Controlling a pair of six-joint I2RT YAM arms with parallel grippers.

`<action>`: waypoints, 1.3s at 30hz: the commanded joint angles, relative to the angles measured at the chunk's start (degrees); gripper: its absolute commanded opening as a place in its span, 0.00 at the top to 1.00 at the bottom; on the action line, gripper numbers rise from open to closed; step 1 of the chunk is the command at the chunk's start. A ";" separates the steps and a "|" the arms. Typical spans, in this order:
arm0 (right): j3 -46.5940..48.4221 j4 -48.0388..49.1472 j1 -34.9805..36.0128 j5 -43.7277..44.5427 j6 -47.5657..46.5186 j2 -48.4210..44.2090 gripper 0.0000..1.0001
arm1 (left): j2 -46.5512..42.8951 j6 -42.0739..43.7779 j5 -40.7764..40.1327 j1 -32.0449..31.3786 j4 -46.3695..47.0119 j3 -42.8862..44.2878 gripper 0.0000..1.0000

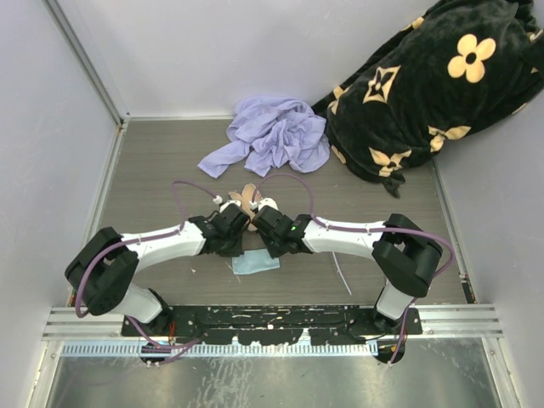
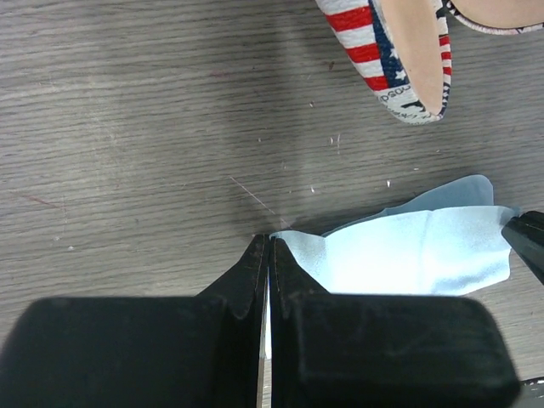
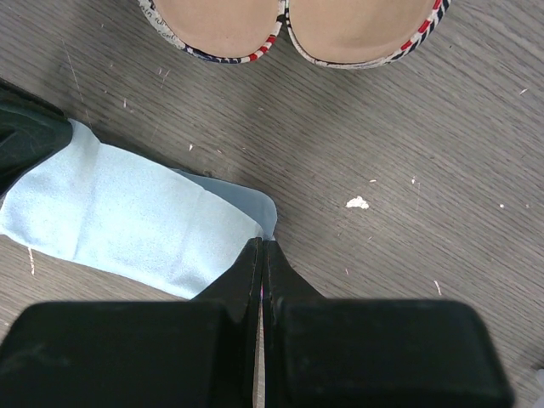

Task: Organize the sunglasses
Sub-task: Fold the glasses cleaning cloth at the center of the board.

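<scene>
A small light-blue cloth (image 1: 256,264) lies on the table between my two arms. My left gripper (image 2: 269,240) is shut on one corner of the cloth (image 2: 416,255). My right gripper (image 3: 263,246) is shut on another corner of the cloth (image 3: 127,221). In the top view the left gripper (image 1: 240,246) and right gripper (image 1: 270,248) point down at it side by side. The open red-and-white printed case (image 1: 246,201) lies just beyond them; it also shows in the left wrist view (image 2: 399,59) and in the right wrist view (image 3: 289,25). The sunglasses are not visible in any view.
A crumpled lavender cloth (image 1: 274,134) lies at the back centre. A black blanket with tan flower prints (image 1: 429,93) fills the back right corner. A thin white line (image 1: 342,275) lies on the table beside the right arm. Walls close in the left, back and right sides.
</scene>
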 commanded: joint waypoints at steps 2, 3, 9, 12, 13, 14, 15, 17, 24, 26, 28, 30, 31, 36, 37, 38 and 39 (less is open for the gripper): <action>0.18 2.19 0.07 0.80 0.94 -3.61 0.99 | -4.56 -0.41 -0.41 -0.31 -0.70 0.22 1.00; -0.02 2.47 0.04 0.84 0.94 -3.95 0.99 | -5.58 -0.30 -0.37 -0.34 -0.65 0.44 1.00; -0.50 3.28 0.01 3.26 1.11 -6.07 0.99 | -10.95 0.18 -0.57 -0.24 -1.04 0.57 1.00; -0.74 3.20 0.03 3.62 1.19 -6.88 0.99 | -13.83 0.28 -0.57 -0.31 -1.28 -0.09 1.00; -0.69 2.99 0.02 3.67 1.21 -7.13 0.99 | -14.22 0.28 -0.42 -0.36 -1.33 -0.37 0.99; -0.68 2.81 0.04 3.67 1.21 -7.44 0.99 | -14.66 0.23 -0.27 -0.30 -1.48 -0.50 1.00; -0.69 2.56 0.05 3.67 1.27 -7.85 0.99 | -15.37 0.07 0.00 -0.32 -1.61 -0.69 1.00; -0.75 2.06 0.04 3.61 1.51 -9.16 0.99 | -16.76 0.08 0.86 -0.32 -1.65 -0.88 0.99; -1.12 -0.60 0.37 1.92 1.70 -16.12 0.99 | -25.33 0.45 2.06 -1.30 -4.67 -0.59 1.00; -0.84 -2.44 1.33 1.91 2.18 -18.02 0.99 | -27.31 0.32 1.12 -3.18 -6.58 0.11 1.00; -0.39 -4.28 3.03 2.13 2.83 -19.15 0.99 | -28.08 -0.60 2.42 -3.97 -8.33 0.50 1.00; 0.00 -6.20 5.04 3.77 3.73 -20.24 0.99 | -28.74 -1.88 2.24 -5.77 -8.90 0.02 1.00; 0.21 -7.29 6.09 4.63 4.23 -20.96 0.99 | -29.22 -2.59 1.77 -6.97 -9.09 -0.31 1.00; -0.18 -11.01 9.59 6.16 7.57 -25.60 1.00 | -33.02 -6.44 -5.03 -15.36 -11.62 0.91 1.00; -0.04 -12.05 10.27 5.98 8.22 -26.29 0.99 | -33.42 -7.08 -6.02 -16.71 -12.62 1.56 1.00; 0.18 -13.06 11.06 6.12 8.96 -27.01 0.99 | -33.67 -7.63 -6.73 -17.89 -13.38 2.11 1.00; 0.46 -14.09 12.40 6.28 9.65 -27.85 0.99 | -33.90 -8.04 -7.17 -18.83 -14.05 2.53 1.00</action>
